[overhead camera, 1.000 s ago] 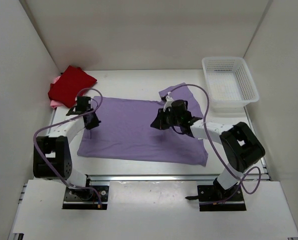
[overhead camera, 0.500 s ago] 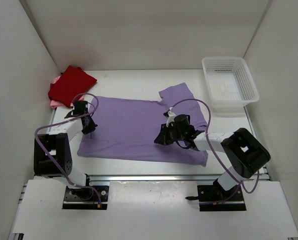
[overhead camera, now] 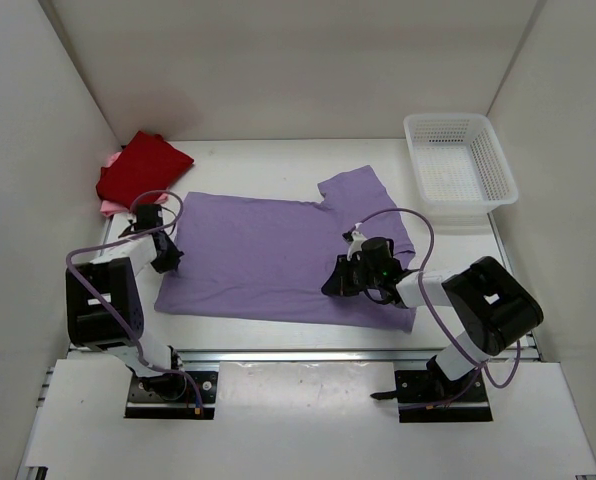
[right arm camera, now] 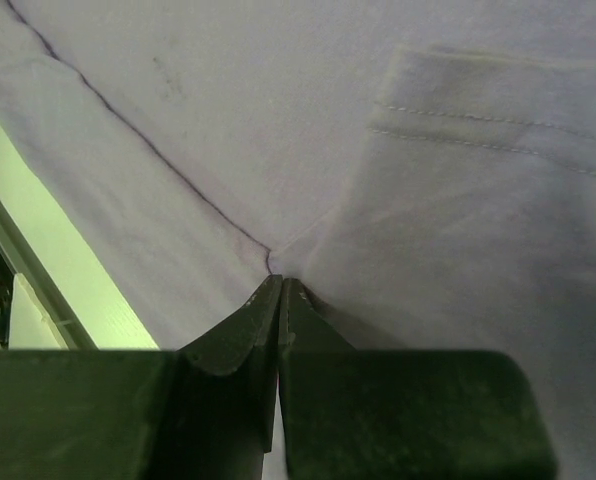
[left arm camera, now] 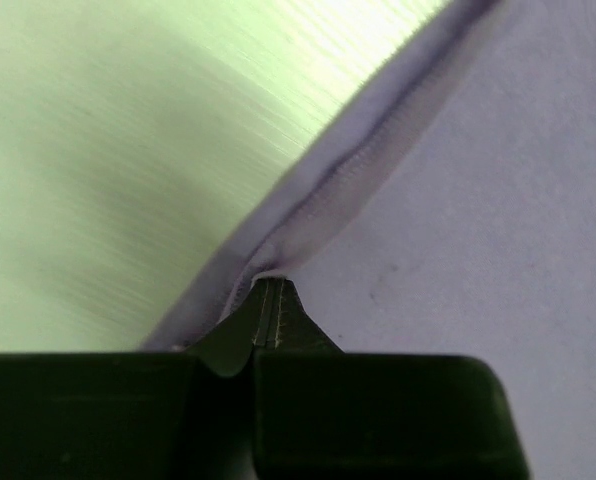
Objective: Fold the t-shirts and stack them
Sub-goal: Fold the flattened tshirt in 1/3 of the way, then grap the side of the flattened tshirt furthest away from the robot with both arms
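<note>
The lavender t-shirt (overhead camera: 268,255) lies spread flat across the middle of the table. At its left edge my left gripper (overhead camera: 170,258) is low on the cloth. In the left wrist view those jaws (left arm camera: 268,292) are shut, with the shirt's hem (left arm camera: 348,170) pinched at their tip. My right gripper (overhead camera: 334,284) is down on the shirt's right part, near the front edge. It (right arm camera: 280,285) is shut on a small pucker of lavender cloth (right arm camera: 278,130) where creases meet. The dark red t-shirt (overhead camera: 140,168) lies folded at the back left on the pink t-shirt (overhead camera: 109,207).
A white mesh basket (overhead camera: 460,168) stands at the back right, apart from the shirt. White walls close the table in on three sides. The table's metal front rail (overhead camera: 298,352) runs just below the shirt's near hem.
Both grippers have moved toward the near edge and lower onto the cloth. The left one also shifted left along the shirt's edge. The shirt has flattened near the right gripper.
</note>
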